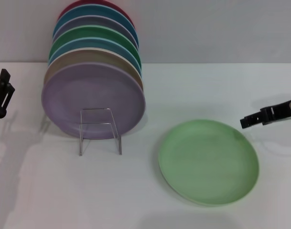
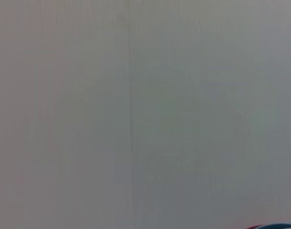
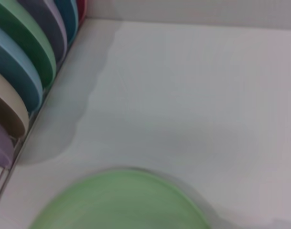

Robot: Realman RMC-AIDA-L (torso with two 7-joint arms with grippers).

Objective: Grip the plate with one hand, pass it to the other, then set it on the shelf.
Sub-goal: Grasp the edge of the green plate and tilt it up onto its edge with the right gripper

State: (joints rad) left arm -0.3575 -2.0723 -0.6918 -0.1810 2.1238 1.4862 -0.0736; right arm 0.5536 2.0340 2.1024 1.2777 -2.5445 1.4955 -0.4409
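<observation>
While the round pale mint-green plate point(image 1: 208, 162) lies flat at lower right, both claws hold nothing.
Right black gripper point(image 1: 245, 122) just beside its rim, claw state unreadable; left black gripper point(image 1: 3, 90) at left edge, likewise unreadable.

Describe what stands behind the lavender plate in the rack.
Behind the lavender plate stands a row of upright plates: tan, light blue, green, purple, blue and red at the back. Only their upper rims show; the rest is covered. The mint plate lies apart on the table.

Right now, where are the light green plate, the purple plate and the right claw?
light green plate point(image 1: 208, 162), head view, its centre.
purple plate point(image 1: 93, 95), head view, its face.
right claw point(image 1: 246, 121), head view, its tip.
</observation>
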